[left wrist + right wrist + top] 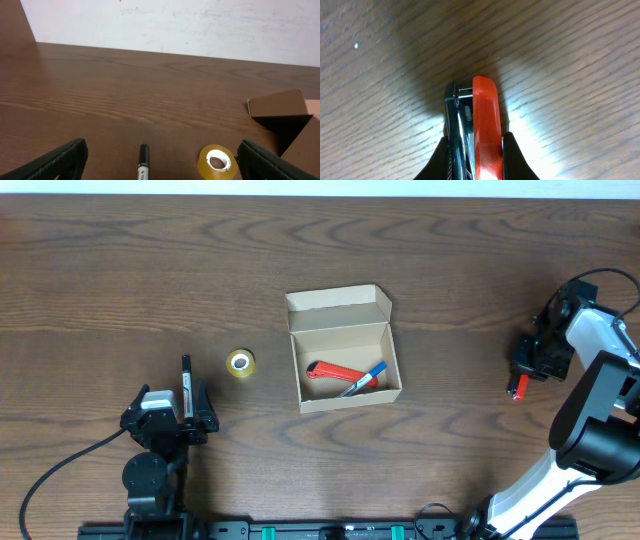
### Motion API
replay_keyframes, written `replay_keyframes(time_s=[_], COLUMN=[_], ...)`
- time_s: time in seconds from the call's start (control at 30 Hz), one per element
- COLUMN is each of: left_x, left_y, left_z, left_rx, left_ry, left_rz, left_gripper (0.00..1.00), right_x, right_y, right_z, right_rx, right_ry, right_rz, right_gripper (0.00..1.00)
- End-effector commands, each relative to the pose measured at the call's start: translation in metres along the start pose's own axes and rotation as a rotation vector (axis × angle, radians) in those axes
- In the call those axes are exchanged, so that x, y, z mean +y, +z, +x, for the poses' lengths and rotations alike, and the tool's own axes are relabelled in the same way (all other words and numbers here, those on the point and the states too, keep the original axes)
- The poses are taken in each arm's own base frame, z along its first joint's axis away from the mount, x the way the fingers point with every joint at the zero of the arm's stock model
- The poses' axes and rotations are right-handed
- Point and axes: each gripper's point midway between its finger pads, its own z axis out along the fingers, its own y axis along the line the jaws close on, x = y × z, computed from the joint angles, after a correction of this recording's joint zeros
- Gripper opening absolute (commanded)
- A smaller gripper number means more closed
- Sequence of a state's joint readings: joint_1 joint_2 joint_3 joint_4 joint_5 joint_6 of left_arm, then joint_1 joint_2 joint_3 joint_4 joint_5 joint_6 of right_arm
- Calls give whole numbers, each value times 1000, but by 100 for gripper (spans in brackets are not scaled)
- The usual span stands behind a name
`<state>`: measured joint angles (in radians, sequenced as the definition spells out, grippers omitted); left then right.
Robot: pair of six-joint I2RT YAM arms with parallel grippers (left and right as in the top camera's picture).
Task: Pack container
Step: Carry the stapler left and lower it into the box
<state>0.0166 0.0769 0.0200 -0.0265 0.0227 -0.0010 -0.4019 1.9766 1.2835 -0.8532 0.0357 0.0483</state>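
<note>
The container is an open tan cardboard box mid-table, flap lid up at the back. Inside lie a red tool and a blue pen. Its corner shows in the left wrist view. A yellow tape roll lies left of the box. A black-and-white marker lies on the table below the wide-open fingers of my left gripper. My right gripper is shut on a red and metal stapler, close over the table at the far right.
The wood-grain table stretches around the box. A black cable runs along the front left by the left arm's base. The right arm's white links stand at the right edge.
</note>
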Motion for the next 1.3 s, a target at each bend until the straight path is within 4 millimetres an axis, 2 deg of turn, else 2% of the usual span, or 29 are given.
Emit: replay_keyframes(time_s=[0.0, 0.07, 0.17, 0.23, 0.3, 0.33, 0.4, 0.47, 0.53, 0.6, 0.73, 0.87, 0.97, 1.1, 1.2, 1.27], left_x=[0, 0, 0, 0, 0, 0, 0, 0, 0, 0, 0, 0, 0, 0, 0, 0], left_y=[1, 1, 1, 1, 1, 1, 1, 1, 1, 1, 1, 1, 1, 1, 1, 1], left_z=[19, 19, 19, 19, 19, 19, 19, 19, 19, 19, 19, 19, 19, 19, 19, 19], left_rx=[63, 63, 63, 63, 63, 63, 63, 63, 63, 63, 63, 63, 63, 63, 63, 63], left_ry=[-5, -5, -5, -5, -5, -5, -5, -5, -5, -5, -5, -5, -4, -4, -4, -4], left_rz=[4, 3, 3, 3, 4, 3, 4, 3, 3, 3, 3, 4, 3, 3, 3, 3], left_gripper=[95, 95, 96, 95, 96, 95, 95, 95, 96, 95, 96, 95, 95, 95, 95, 95], right_x=[28, 50, 97, 135, 170, 194, 227, 257, 280, 291, 299, 304, 315, 326, 339, 344], right_y=[-21, -55, -127, -181, -225, -250, -275, -290, -290, -281, -264, -256, -249, -222, -193, -181], right_z=[-5, -19, -35, -36, -27, -16, 7, 37, 71, 104, 142, 146, 147, 151, 162, 166], right_rx=[-49, -149, -350, -493, -605, -662, -712, -732, -725, -687, -619, -617, -609, -522, -436, -400], right_ry=[-48, -99, -265, -427, -585, -720, -916, -1136, -1378, -1604, -1946, -2061, -2069, -2103, -2178, -2204], right_rz=[-66, -115, -183, -218, -237, -251, -269, -283, -289, -275, -246, -233, -281, -300, -317, -322], right_gripper=[1, 1, 1, 1, 1, 1, 1, 1, 1, 1, 1, 1, 1, 1, 1, 1])
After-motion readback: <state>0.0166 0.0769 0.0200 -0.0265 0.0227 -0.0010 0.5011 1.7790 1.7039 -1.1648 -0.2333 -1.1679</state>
